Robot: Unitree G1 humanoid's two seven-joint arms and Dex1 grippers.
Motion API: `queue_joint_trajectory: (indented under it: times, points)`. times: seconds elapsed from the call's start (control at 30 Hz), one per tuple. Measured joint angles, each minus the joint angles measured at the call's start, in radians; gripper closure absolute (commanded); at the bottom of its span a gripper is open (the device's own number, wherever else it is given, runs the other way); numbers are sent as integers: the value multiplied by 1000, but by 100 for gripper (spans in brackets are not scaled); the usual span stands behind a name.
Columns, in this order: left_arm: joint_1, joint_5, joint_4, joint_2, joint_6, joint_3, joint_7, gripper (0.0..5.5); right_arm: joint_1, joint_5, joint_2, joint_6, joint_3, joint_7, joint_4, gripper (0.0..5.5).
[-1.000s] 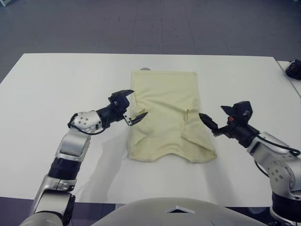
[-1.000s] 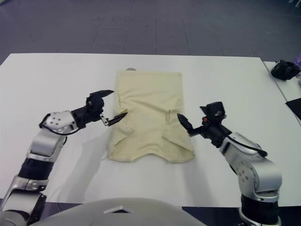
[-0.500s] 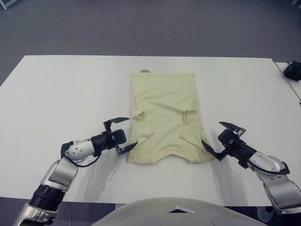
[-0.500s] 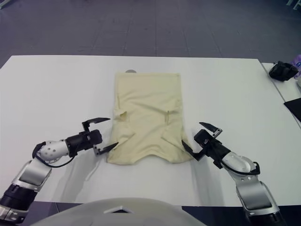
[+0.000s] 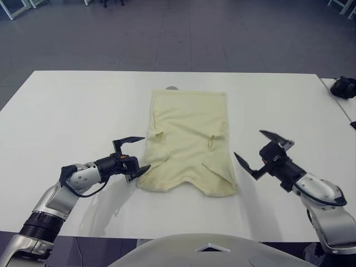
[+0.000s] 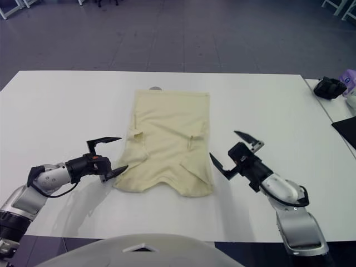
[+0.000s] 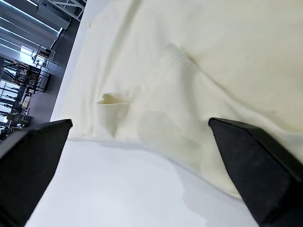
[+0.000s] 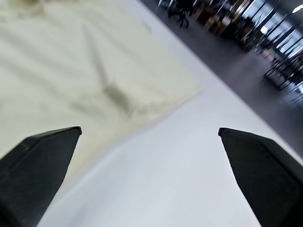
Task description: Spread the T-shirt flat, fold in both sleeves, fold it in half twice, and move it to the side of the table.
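Sleeves folded, our gaping left gripper (image 5: pixel 146 152) and right gripper (image 5: pixel 248 143) flank the pale-yellow cotton T-shirt (image 5: pixel 186 139); next, likely, pinching near corners.

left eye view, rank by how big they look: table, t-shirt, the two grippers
1. table
2. T-shirt
3. left gripper and right gripper: both open, about alike, so not ranked apart

Bright, even light falls from overhead. The white table (image 5: pixel 67 105) is close to glaring, while the floor (image 5: pixel 183 33) beyond is a dimmer grey. The shirt (image 5: pixel 189 139) carries only soft, faint shading along its folds, with a pale shadow under its near edge. In the right wrist view, the room (image 8: pixel 246 28) behind shows bright patches of light.
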Motion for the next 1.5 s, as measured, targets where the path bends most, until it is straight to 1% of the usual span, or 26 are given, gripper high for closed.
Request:
queue_joint_trajectory:
  times: [0.07, 0.1, 0.23, 0.3, 0.37, 0.43, 0.53, 0.57, 0.6, 0.63, 0.67, 0.7, 0.77, 0.83, 0.9, 1.1, 1.23, 1.5]
  points:
    - [54, -54, -62, 10, -29, 24, -23, 13, 14, -7, -40, -10, -54, 33, -9, 10]
    - [75, -77, -87, 27, -40, 50, -27, 13, 34, -30, -69, -47, -72, 51, 5, 10]
    - [97, -133, -138, 83, -32, 157, -42, 13, 194, -181, -147, -315, -93, 95, 99, 10]
    - [101, -150, -140, 89, -13, 176, -60, 13, 310, -259, -165, -465, -100, 103, 139, 10]
    - [142, -160, -161, 91, -15, 181, -75, 13, 377, -309, -172, -570, -100, 107, 158, 10]
    - [219, -157, -181, 108, -63, 187, -95, 49, 401, -355, -172, -651, -97, 105, 169, 10]
    - [276, -107, -135, 136, -177, 205, -105, 109, 388, -396, -170, -703, -72, 90, 190, 10]
    - [278, -92, -111, 143, -209, 207, -103, 89, 376, -403, -167, -712, -57, 86, 198, 10]
    - [277, -67, -68, 154, -257, 212, -100, 88, 354, -417, -159, -725, -38, 76, 213, 10]
    - [273, -51, -31, 160, -294, 215, -95, 66, 336, -424, -154, -732, -21, 67, 225, 10]
    - [266, -26, 11, 166, -338, 216, -92, 55, 317, -428, -147, -742, -7, 60, 240, 10]
    - [259, -12, 42, 171, -365, 216, -90, 33, 310, -429, -143, -748, 2, 54, 247, 10]
    - [223, 8, 93, 175, -412, 206, -81, 12, 301, -433, -132, -752, 30, 40, 253, 10]
    - [169, 35, 131, 171, -438, 176, -72, 12, 289, -442, -127, -760, 57, 30, 263, 10]
    - [125, 57, 158, 151, -450, 143, -59, 10, 268, -447, -120, -764, 79, 21, 279, 45]
    - [62, 99, 177, 107, -469, 56, -20, 123, 226, -474, -95, -783, 151, -23, 325, 158]
    - [56, 158, 180, 101, -488, 31, 26, 207, 204, -482, -86, -796, 187, -58, 362, 240]
    - [5, 219, 227, 116, -544, -23, 67, 330, 185, -482, -82, -795, 208, -81, 403, 357]
